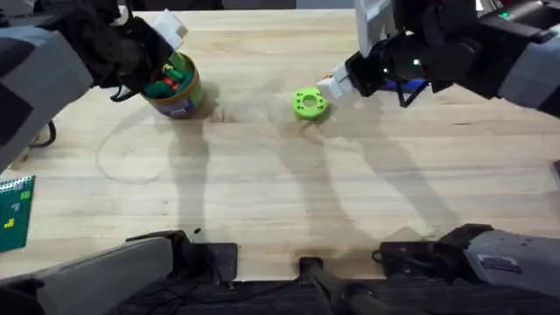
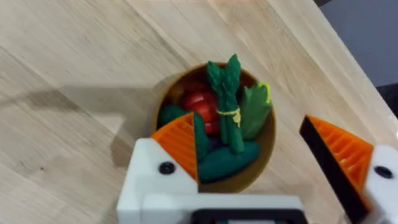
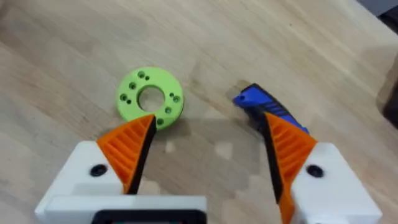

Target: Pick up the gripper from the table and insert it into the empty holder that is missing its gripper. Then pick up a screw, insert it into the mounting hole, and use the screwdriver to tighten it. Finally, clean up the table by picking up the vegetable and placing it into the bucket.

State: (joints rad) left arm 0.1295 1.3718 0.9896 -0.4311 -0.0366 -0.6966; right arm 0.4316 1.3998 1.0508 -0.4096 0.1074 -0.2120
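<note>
At the far left edge of the surface (image 1: pixel 262 192) lies a green card (image 1: pixel 15 210), partly out of view. Further back on the left, the left tool (image 1: pixel 166 35) hangs over the bucket (image 1: pixel 179 103), which stands upright on the surface. From the left wrist, the left tool (image 2: pixel 267 155) is spread wide, gripping nothing, its orange ribbed pads (image 2: pixel 180 144) on either side of the bucket (image 2: pixel 264 163). The bucket is full of toy food: a bundle of green asparagus (image 2: pixel 227 102) tied with a yellow band, a red piece (image 2: pixel 200 107), a leafy green piece (image 2: pixel 254 109), and a dark green piece (image 2: pixel 221 163) lying across the near side. Which of these is the vegetable I cannot tell.

Near the middle, a lime-green ring (image 1: pixel 310 103) lies flat on the surface. Just right of it is the right tool (image 1: pixel 337 86), low over the wood. From the right wrist, the right tool (image 3: pixel 208 149) is open and empty, one pad (image 3: pixel 130 144) close to the ring (image 3: pixel 149 99), the other just over the end of the screwdriver (image 3: pixel 261 106). The screwdriver (image 1: pixel 411 85) lies on the surface, mostly hidden under the right arm.
</note>
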